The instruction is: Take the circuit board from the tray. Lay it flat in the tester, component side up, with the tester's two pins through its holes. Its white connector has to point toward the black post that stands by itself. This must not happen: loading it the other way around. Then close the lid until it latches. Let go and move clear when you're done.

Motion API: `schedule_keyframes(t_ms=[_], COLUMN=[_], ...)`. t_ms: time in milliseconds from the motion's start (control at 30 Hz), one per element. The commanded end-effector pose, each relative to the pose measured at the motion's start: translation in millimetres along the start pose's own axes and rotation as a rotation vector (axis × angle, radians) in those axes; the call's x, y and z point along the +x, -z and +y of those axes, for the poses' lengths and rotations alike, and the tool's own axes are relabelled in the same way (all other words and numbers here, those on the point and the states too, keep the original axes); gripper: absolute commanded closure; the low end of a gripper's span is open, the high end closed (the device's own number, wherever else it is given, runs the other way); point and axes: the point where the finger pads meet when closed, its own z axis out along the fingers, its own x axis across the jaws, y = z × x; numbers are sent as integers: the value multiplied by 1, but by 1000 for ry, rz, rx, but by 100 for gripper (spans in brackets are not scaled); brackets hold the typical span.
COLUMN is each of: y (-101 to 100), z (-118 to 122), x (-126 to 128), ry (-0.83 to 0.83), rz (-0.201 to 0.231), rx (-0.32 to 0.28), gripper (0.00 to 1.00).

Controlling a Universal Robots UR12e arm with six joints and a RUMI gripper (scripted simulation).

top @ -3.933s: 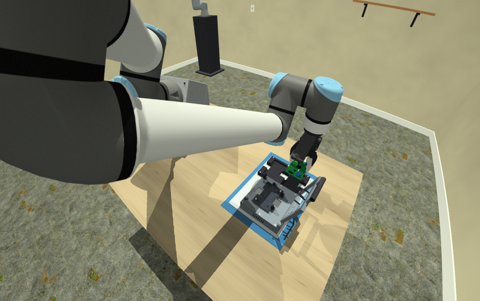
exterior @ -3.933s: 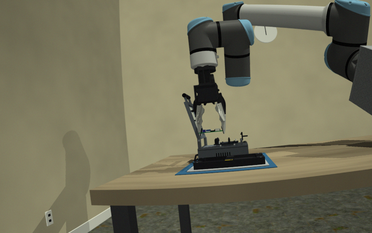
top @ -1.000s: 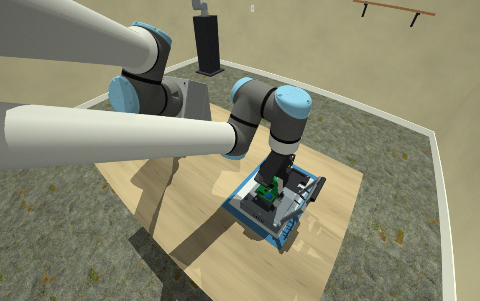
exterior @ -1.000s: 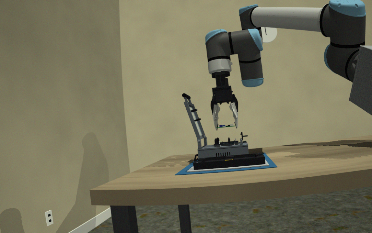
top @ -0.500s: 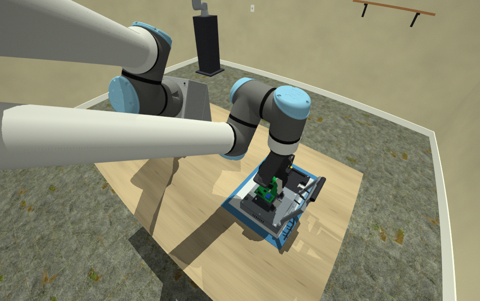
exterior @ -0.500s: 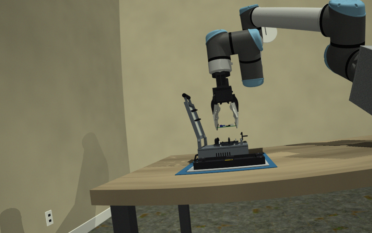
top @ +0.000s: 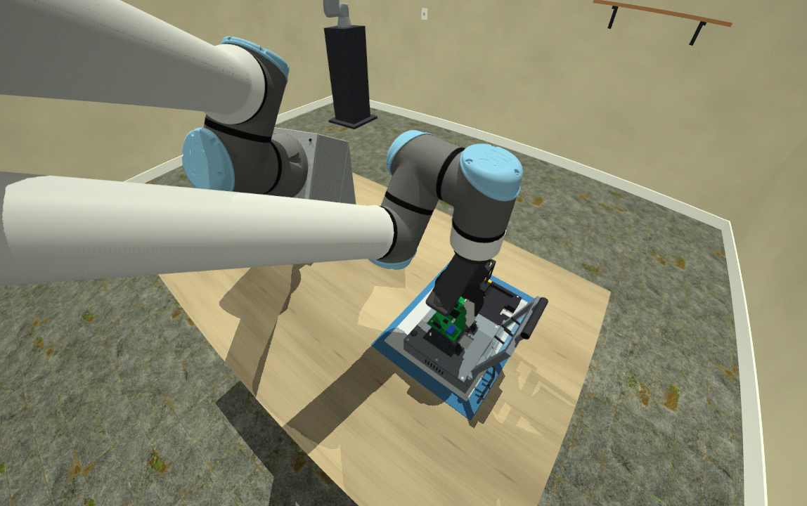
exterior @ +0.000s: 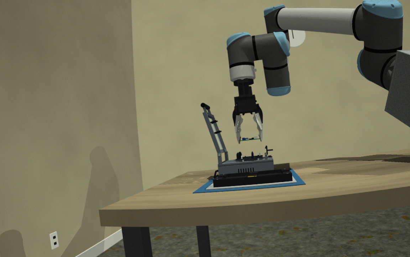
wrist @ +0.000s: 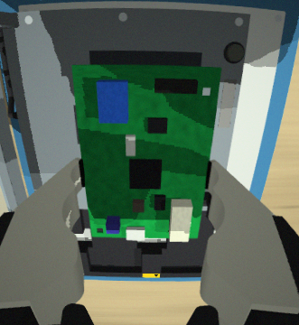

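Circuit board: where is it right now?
The circuit board hangs level in the pincer, above the tester and right of its raised lid in the exterior view.
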Motion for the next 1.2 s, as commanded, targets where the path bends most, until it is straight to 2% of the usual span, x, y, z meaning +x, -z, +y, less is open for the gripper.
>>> schedule_keyframes(t_ms=[0, 667, 1167], y=[0, -1, -17], z=[0, 0, 0], x=[0, 0, 0], ry=[0, 0, 0], rz=[-1, -1, -1], rx=[0, 0, 0], gripper=[61, 61, 61])
